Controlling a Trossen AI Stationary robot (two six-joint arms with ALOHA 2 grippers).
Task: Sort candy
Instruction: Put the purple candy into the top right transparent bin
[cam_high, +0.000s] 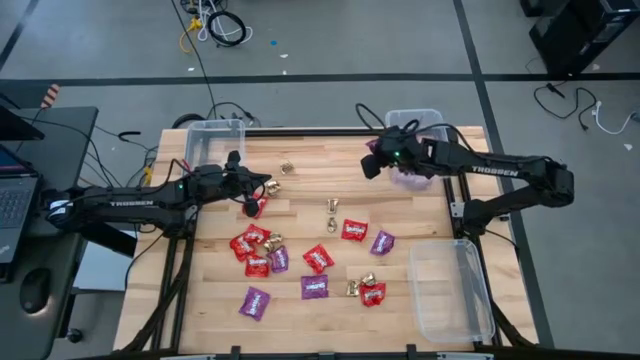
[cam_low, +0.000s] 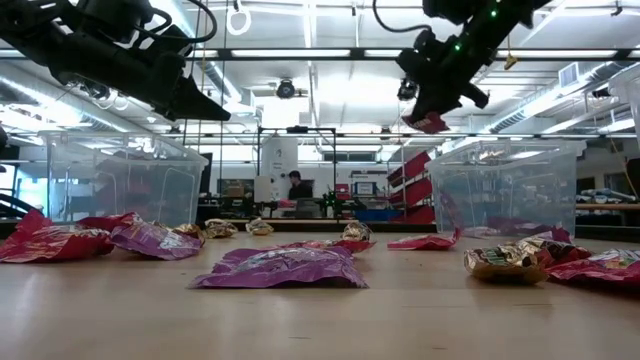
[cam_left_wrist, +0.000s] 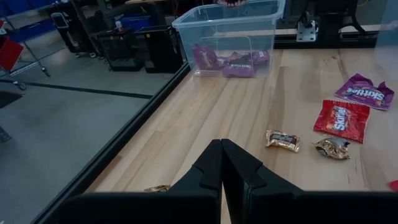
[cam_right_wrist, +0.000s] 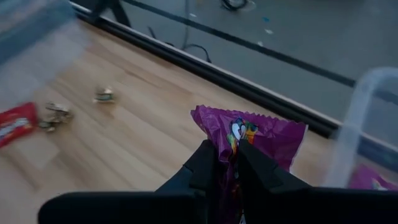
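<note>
Above a pale wooden table (cam_high: 300, 215), the right gripper (cam_right_wrist: 227, 163) pinches a flat purple candy packet (cam_right_wrist: 255, 134) between its 2 dark fingers, holding it in the air just beside the clear plastic bin at the far right corner (cam_high: 412, 122), which already contains purple packets (cam_left_wrist: 231, 61). The left gripper (cam_left_wrist: 222, 163), clenched and empty, hovers over the table near the clear plastic bin at the far left corner (cam_high: 213, 140). Red packets (cam_high: 247, 243), purple packets on the wood (cam_high: 315, 287) and small gold foil-wrapped pieces (cam_high: 332, 208) lie scattered across the middle of the table. A third clear bin (cam_high: 450, 290) sits at the near right edge.
</note>
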